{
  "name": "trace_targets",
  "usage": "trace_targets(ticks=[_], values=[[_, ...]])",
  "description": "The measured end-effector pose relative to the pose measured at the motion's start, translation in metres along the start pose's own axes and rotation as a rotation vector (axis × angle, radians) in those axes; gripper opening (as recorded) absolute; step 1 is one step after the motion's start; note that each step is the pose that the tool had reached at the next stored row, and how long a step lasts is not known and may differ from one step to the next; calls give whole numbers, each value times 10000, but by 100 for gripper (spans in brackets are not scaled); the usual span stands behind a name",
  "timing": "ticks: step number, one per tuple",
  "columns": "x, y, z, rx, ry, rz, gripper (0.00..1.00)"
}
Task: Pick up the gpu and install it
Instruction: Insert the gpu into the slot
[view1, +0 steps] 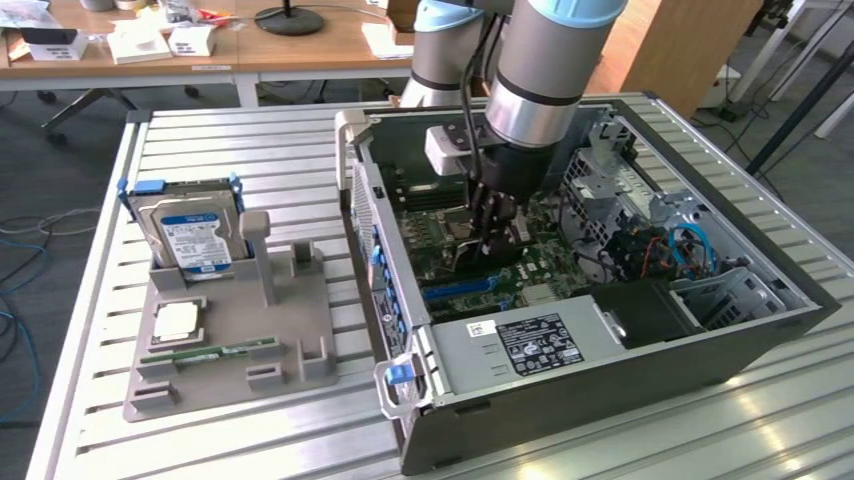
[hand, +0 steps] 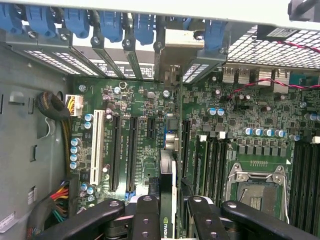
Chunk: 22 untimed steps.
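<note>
Exterior view: the arm reaches down into the open computer case (view1: 561, 425) on the slatted table (view1: 240, 140), with the gripper (view1: 485, 235) low over the motherboard (view1: 434, 245). On the exterior view's left, well apart from the case, a grey holder (view1: 227, 320) keeps the hard drive (view1: 191, 235) upright and the memory stick (view1: 214, 350) lying flat. Wrist view: the jaws are pinched partway in, clamped on the gpu (hand: 167, 185), which sits edge-on between the black fingers (hand: 145, 215). It hangs over the motherboard near the dark expansion slots (hand: 131, 150), with its far end toward the rear slot openings (hand: 175, 55) under the blue clips (hand: 110, 25). Whether it touches a slot cannot be told. Risks, as a judgement: the card edge may land beside the slot if slightly off line. The bracket end may catch on the rear frame. A tilted push could make the card slip in the grip or hit nearby capacitors (hand: 75, 150).
</note>
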<state>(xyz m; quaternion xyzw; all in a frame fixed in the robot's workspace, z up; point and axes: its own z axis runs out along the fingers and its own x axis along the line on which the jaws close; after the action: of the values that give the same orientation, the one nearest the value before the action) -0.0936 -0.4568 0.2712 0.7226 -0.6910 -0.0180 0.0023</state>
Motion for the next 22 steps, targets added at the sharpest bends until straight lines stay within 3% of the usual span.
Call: trace_targets(ticks=[22], values=[[-1,18,44,90,5,-36,26]])
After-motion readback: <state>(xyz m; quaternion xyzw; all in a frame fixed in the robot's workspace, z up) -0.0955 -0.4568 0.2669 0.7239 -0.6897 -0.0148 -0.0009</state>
